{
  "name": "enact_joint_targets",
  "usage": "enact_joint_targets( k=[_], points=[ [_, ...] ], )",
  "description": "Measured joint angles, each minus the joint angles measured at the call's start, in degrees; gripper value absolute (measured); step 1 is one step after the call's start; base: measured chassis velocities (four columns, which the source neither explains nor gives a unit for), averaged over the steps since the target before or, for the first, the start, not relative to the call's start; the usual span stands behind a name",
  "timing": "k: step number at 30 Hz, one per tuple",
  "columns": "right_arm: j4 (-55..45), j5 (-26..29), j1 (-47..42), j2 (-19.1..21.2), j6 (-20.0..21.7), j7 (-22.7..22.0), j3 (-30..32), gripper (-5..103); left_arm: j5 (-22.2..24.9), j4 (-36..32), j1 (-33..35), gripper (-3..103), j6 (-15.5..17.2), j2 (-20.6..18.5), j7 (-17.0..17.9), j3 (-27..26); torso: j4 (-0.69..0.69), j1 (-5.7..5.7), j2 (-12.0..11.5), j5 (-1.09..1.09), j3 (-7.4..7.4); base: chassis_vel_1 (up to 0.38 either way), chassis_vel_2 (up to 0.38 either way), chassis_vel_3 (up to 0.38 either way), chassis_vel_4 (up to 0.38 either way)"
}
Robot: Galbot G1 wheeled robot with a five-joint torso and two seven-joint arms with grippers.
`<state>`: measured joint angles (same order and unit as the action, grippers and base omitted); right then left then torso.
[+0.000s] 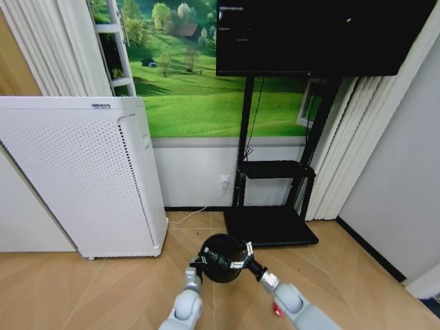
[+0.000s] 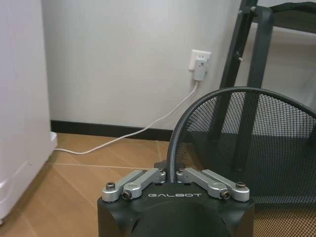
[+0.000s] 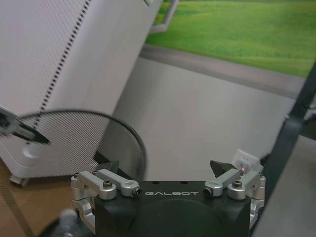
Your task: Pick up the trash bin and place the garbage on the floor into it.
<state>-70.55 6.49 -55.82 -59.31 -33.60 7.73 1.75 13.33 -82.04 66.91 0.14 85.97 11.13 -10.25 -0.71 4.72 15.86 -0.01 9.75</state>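
Head view, left gripper [image 1: 200, 261] clamps trash bin [image 1: 221, 258] rim, right gripper [image 1: 242, 259] released, white appliance [image 1: 82, 179] near.

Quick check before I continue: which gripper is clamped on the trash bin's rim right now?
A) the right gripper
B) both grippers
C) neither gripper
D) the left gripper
D. In the left wrist view the left gripper has its jaws closed on the rolled rim of the trash bin, while the right gripper has its jaws spread wide with nothing between them, beside the bin.
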Motion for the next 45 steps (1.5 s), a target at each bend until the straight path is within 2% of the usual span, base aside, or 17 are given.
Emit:
enact_joint_targets(
  k=[5,9,13,17,20,21,24,28,32,36,38,42,45],
  points=[
    [8.69,1.07,4.17,-1.49,-0.52,-0.74,0.64,100,0.96,-3.89,3.8,3,0.08,-2.91,0.08,-2.31,0.04,0.0,0.0,0.01,0.0,0.0,0.0,0.0,0.0],
    [9.5,3.99,4.97,-0.68,-0.53,0.26,0.95,100,1.06,-5.2,6.02,3,-0.09,-4.39,-0.18,-4.11,0.01,0.0,0.0,0.01,0.0,0.0,0.0,0.0,0.0],
    [11.18,3.79,5.77,-0.48,-0.51,0.47,1.42,100,1.02,-6.44,7.92,3,-0.51,-5.2,-0.45,-5.43,0.01,0.0,0.0,-0.02,-0.01,0.0,0.0,0.0,0.0],
    [17.18,0.61,7.09,-2.01,-1.38,0.48,1.34,100,1.43,-9.35,10.58,3,-0.72,-5.8,-0.52,-7.37,0.01,0.0,0.0,0.0,-0.01,0.0,0.0,0.0,0.0],
    [24.93,-3.45,9.04,-5.45,-1.85,-1.32,1.15,100,2.25,-12.78,13.12,3,-0.64,-6.54,-0.45,-9.06,0.01,0.0,0.0,0.03,0.0,0.0,0.0,0.0,0.0],
    [24.93,-3.45,9.04,-5.45,-1.85,-1.32,1.15,100,2.25,-12.78,13.12,3,-0.64,-6.54,-0.45,-9.06,0.01,0.0,0.0,0.03,0.0,0.0,0.0,0.0,0.0],
    [28.31,-5.56,9.93,-7.05,-1.17,-3.86,0.53,100,2.86,-15.67,14.68,3,-0.4,-7.26,-0.27,-10.12,0.01,0.0,0.0,-0.01,0.0,0.0,0.0,0.0,0.0],
    [33.42,-11.06,10.99,-10.38,-1.46,-8.41,1.13,100,4.34,-21.06,17.5,3,0.02,-8.89,-0.14,-12.6,0.04,0.0,0.0,0.0,-0.01,0.0,0.0,0.0,0.0],
    [33.58,-12.43,8.52,-9.69,0.02,-9.89,1.58,100,5.5,-23.27,18.83,3,0.01,-10.32,-0.14,-13.98,0.04,0.0,0.0,0.01,0.0,0.0,0.0,0.0,0.0],
    [33.36,-15.98,5.16,-6.89,1.94,-10.08,3.95,100,6.49,-23.98,19.25,3,-0.46,-11.92,-0.64,-15.03,0.01,0.0,0.0,0.0,-0.01,0.0,0.0,0.0,0.0],
    [33.36,-16.67,3.01,-3.85,3.88,-8.42,5.99,100,6.99,-23.46,18.97,3,-1.03,-12.47,-1.11,-15.43,-0.01,0.0,0.01,0.01,-0.01,0.0,0.0,0.0,0.0],
    [34.39,-16.56,2.01,-2.36,3.8,-6.09,7.84,100,7.42,-22.45,18.48,3,-1.43,-12.62,-1.42,-15.51,-0.01,0.0,0.0,-0.03,-0.01,0.0,0.0,0.0,0.0],
    [34.55,-13.66,-0.69,-0.42,3.04,-3.21,9.62,100,7.91,-20.13,17.58,3,-1.98,-12.62,-1.83,-15.4,0.01,0.0,0.01,0.01,-0.01,0.0,0.0,0.0,0.0]
  ],
)
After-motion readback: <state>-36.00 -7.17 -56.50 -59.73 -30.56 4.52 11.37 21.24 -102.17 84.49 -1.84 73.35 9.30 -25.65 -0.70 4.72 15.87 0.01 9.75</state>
